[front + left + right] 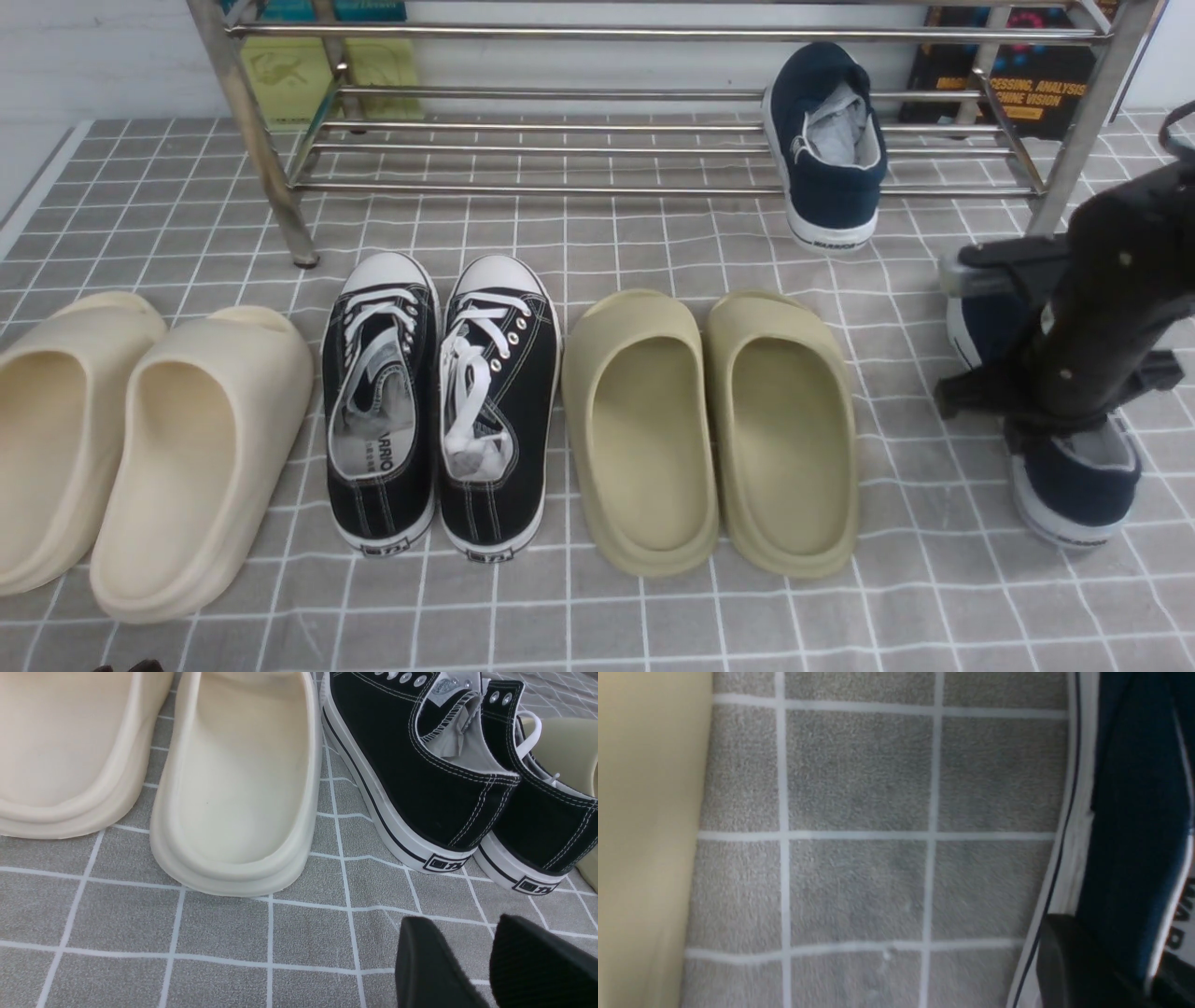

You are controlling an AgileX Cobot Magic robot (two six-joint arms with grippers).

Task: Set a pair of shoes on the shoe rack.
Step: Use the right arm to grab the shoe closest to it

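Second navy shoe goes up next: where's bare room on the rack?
Wide free stretch of lower shelf between left post and racked navy shoe; narrower gap to right post. Floor row crowded: cream slides, sneakers, olive slides side by side.

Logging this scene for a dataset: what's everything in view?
navy-blue canvas slip-on sneaker: one, rack's lower shelf, right end.
second navy-blue canvas sneaker: one, on the cloth, far right.
shiny steel tube shoe rack: one, silver, at the back.
black lace-up canvas sneakers: one pair, centre-left.
cream foam slides: one pair, far left.
olive foam slides: one pair, centre.
grey checked cloth: one, under everything.
yellow-green book: one, behind the rack, left.
black book: one, behind the rack, right.
left gripper: one, black, jaws open, over the cloth.
right gripper: one, black, jaws shut on second navy-blue canvas sneaker.
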